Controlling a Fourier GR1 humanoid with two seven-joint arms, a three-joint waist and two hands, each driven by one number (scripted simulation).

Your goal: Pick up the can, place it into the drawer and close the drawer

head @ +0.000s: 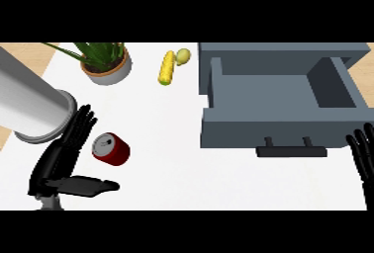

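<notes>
My left hand (64,155) lies at about eight o'clock on the white counter (175,168), fingers stretched out straight toward twelve and the thumb stuck out sideways toward three, so it is spread wide and holds nothing. The red can (112,148) stands upright just at three o'clock of my fingers, in the gap above my thumb; its silver top faces up and left. I cannot tell whether my fingers touch it or only lie beside it.

The grey drawer (281,101) sits at about two o'clock, pulled open, its inside showing bare grey walls, and its dark handle (291,149) points down toward six. The can is well apart from it, off at its eight o'clock.

My right hand (363,155) shows at the three o'clock edge, just right of the handle, fingers up and relaxed, resting with nothing in it.

At eleven o'clock stands a potted plant (107,62) with green leaves. Near twelve o'clock a yellow cob of corn (167,67) lies beside a small pale-yellow fruit (183,56), the two close together. A large grey cylinder stands in the ten o'clock corner.
</notes>
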